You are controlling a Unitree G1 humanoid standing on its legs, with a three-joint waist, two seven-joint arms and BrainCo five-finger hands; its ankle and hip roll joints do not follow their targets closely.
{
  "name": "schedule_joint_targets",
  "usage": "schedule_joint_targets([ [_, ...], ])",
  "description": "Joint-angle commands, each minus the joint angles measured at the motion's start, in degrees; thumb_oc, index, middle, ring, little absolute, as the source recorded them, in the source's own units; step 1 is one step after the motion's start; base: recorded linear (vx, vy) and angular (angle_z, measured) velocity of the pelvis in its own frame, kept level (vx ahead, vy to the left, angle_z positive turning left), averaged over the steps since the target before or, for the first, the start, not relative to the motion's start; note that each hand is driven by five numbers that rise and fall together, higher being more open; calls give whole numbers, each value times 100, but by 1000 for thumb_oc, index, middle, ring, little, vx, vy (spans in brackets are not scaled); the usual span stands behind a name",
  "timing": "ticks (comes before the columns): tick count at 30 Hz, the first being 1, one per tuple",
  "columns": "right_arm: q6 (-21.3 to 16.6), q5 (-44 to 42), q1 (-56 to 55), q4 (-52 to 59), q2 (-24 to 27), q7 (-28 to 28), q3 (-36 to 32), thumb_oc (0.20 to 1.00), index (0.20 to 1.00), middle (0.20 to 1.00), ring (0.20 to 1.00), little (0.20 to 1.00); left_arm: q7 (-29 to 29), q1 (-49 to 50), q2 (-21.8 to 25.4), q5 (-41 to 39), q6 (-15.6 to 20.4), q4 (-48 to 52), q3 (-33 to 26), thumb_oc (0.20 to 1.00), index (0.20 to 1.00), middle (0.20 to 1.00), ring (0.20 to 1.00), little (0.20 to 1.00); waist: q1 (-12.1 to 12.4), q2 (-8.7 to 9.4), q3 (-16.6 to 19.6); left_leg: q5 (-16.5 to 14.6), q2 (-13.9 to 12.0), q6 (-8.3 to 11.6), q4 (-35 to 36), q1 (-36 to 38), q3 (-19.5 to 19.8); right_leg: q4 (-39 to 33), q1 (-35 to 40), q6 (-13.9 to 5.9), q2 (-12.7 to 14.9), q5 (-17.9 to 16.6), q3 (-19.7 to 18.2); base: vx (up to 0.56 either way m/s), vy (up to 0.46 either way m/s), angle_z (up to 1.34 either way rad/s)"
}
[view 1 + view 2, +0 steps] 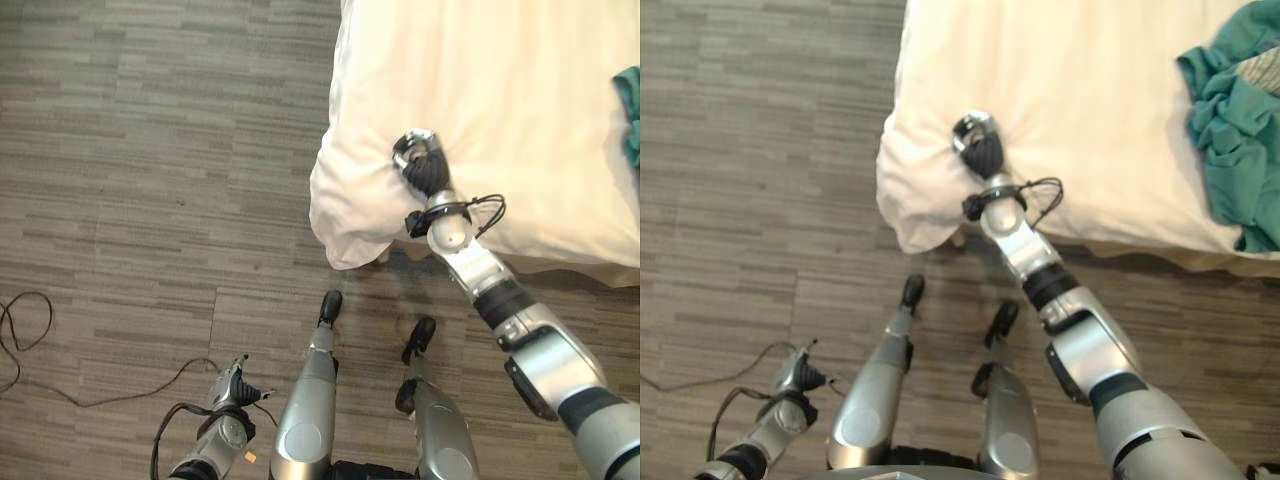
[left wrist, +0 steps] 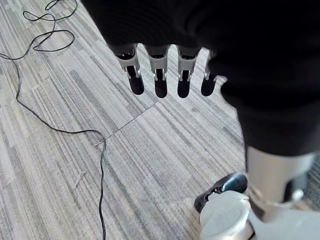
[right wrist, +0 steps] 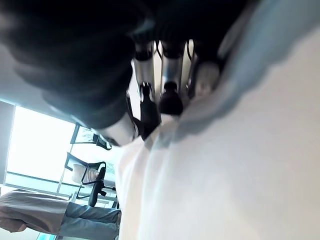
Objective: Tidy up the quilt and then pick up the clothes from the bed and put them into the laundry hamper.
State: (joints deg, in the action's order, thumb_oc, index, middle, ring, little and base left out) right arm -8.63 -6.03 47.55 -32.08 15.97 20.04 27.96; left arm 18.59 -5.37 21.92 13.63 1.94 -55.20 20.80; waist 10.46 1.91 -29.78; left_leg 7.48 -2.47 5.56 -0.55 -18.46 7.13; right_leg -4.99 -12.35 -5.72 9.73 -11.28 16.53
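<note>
Fingers (image 3: 169,97) of my right hand (image 1: 424,160) are curled down into the quilt (image 1: 480,110) near the bed's corner, pinching a fold. Left hand (image 2: 165,70) hangs low over the floor (image 1: 150,150), fingers straight, holding nothing. Green clothes (image 1: 1235,130) lie on the quilt, well apart from the right hand.

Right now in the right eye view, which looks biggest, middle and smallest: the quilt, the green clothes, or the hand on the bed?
1. quilt, biggest by far.
2. green clothes, partly cut off at the edge.
3. right hand, smallest, pressed into the quilt.
</note>
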Motion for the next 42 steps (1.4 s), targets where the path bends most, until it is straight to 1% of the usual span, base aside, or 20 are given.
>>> schedule_joint_targets([
  [1,392,-600,-1575,66,-186,-1442,1016,200,200,200,200,200,-24,128,-143,-185,-168,-618,-138,1000,1000,1000,1000,1000,85,-84,171,-897,-97,18,-231,293,161,883,-138,-448,592,1062,-40,67,27,-7],
  [7,53,-1445,-1909,1801,104,-1675,477,200,200,200,200,200,-142,158,-189,-693,-169,-761,-704,1000,1000,1000,1000,1000,-204,105,631,-949,11,-85,-22,682,-9,487,158,-549,665,754,-96,71,84,-3],
  [10,-254,-1669,-1811,2396,136,-1400,-89,200,200,200,200,200,-161,127,-226,-832,-101,-733,-766,1000,1000,1000,1000,1000,-323,140,730,-1044,93,-158,-67,810,-169,447,165,-601,741,647,-221,5,137,-26],
  [13,-389,-1612,-1556,2403,97,-1011,-449,200,200,200,200,200,-162,98,-229,-975,-30,-635,-746,1000,1000,1000,1000,1000,-371,125,620,-1186,98,-207,-300,818,-418,667,-56,-634,815,594,-349,-105,166,-52],
  [15,-367,-1482,-1112,2000,171,-634,-745,200,200,200,200,200,-124,-7,-167,-1175,-14,-621,-744,1000,1000,1000,1000,1000,-237,-30,317,-1283,-52,-196,-538,761,-758,1351,-398,-634,1007,616,453,-164,81,-90],
  [16,-368,-1483,-1107,1997,172,-634,-746,200,200,200,200,200,-124,-11,-167,-1175,-14,-623,-744,1000,1000,1000,1000,1000,-239,-30,314,-1288,-51,-196,-547,755,-755,1362,-403,-634,1010,623,454,-113,7,-111],
  [18,-299,-1330,-1214,1634,315,-334,-993,200,200,200,200,200,-144,-82,-82,-1052,-84,-535,-582,1000,1000,1000,1000,1000,-351,-56,159,-1336,31,-220,-855,415,-870,1875,-800,-532,765,893,457,-82,12,-49],
  [19,-262,-1266,-1105,960,330,-54,-1219,200,200,200,200,200,-75,-121,-150,-1104,8,-403,-486,1000,1000,1000,1000,1000,-324,-114,47,-1506,137,-235,-1032,213,-922,1905,-906,-493,724,1080,634,-2,13,25],
  [20,-224,-1255,-1192,650,349,51,-1294,200,200,200,200,200,-125,-191,-197,-1084,-4,-405,-429,1000,1000,1000,1000,1000,-394,-89,42,-1508,138,-231,-1139,86,-940,1841,-946,-399,596,1149,525,-47,28,13],
  [21,-232,-1257,-1182,644,353,51,-1301,200,200,200,200,200,-124,-202,-196,-1084,-3,-405,-425,1000,1000,1000,1000,1000,-409,-60,33,-1375,183,-260,-1147,-7,-967,1780,-999,-335,639,1017,569,31,10,-5],
  [23,-42,-1262,-1601,-503,278,246,-1670,200,200,200,200,200,-149,-168,-290,-1126,-33,-441,-554,1000,1000,1000,1000,1000,-473,-102,79,-1495,37,-218,-1128,101,-1088,1611,-895,-329,484,1085,556,66,56,-11],
  [26,22,-1353,-2071,-830,238,252,-1904,200,200,200,200,200,-177,-176,-346,-1086,-90,-595,-586,1000,1000,1000,1000,1000,-608,-39,126,-1370,6,-249,-1024,179,-1198,1412,-804,-288,481,949,552,-1,53,-45],
  [32,390,-1084,-3795,-1907,323,-68,-2592,200,200,200,200,200,-411,-104,-421,-631,-291,-772,-478,1000,1000,1000,1000,1000,-1195,136,780,-1452,32,-322,-471,1014,-1402,1014,-106,-411,460,884,376,140,37,-24],
  [33,478,-1013,-3879,-2198,268,-124,-2623,445,445,445,445,445,-467,-121,-426,-569,-307,-801,-431,1000,1000,1000,1000,1000,-1246,117,861,-1447,53,-339,-335,1181,-1449,1050,-25,-456,502,866,411,187,27,-10],
  [34,559,-881,-3976,-2468,222,-172,-2619,1000,1000,1000,1000,1000,-525,-146,-436,-465,-308,-793,-327,1000,1000,1000,1000,1000,-1280,86,920,-1444,56,-352,-209,1353,-1518,1108,26,-499,552,840,483,176,37,-6],
  [36,721,-523,-4097,-3067,122,-261,-2511,1000,1000,1000,1000,1000,-689,-260,-475,-170,-256,-623,47,1000,1000,1000,1000,1000,-1317,-8,1045,-1428,9,-324,63,1720,-1792,1384,114,-566,717,816,1053,250,6,-31],
  [38,974,315,-4259,-3537,9,-263,-2112,1000,1000,1000,1000,1000,-929,-459,-550,582,-227,-552,689,1000,1000,1000,1000,1000,-1414,-82,1276,-1650,-116,-317,116,2173,-2202,1591,207,-583,733,982,1805,312,-45,-108],
  [40,989,393,-4307,-3663,6,-237,-2065,1000,1000,1000,1000,1000,-942,-460,-598,810,-206,-560,853,1000,1000,1000,1000,1000,-1424,-95,1365,-1722,-129,-327,50,2234,-2280,1483,324,-524,679,1055,1897,208,-39,-117],
  [41,1049,518,-4344,-3780,-88,-298,-1834,1000,1000,1000,1000,1000,-1030,-631,-777,1241,-231,-693,1233,1000,1000,1000,1000,1000,-1653,-75,1549,-1868,-226,-278,-217,2354,-2458,1290,403,-341,355,1248,1510,273,-69,-85],
  [42,1050,520,-4354,-3777,-83,-299,-1829,1000,1000,1000,1000,1000,-1028,-628,-789,1251,-226,-706,1229,1000,1000,1000,1000,1000,-1625,-84,1551,-1892,-246,-265,-244,2359,-2490,1274,407,-330,328,1250,1482,431,-128,-112],
])
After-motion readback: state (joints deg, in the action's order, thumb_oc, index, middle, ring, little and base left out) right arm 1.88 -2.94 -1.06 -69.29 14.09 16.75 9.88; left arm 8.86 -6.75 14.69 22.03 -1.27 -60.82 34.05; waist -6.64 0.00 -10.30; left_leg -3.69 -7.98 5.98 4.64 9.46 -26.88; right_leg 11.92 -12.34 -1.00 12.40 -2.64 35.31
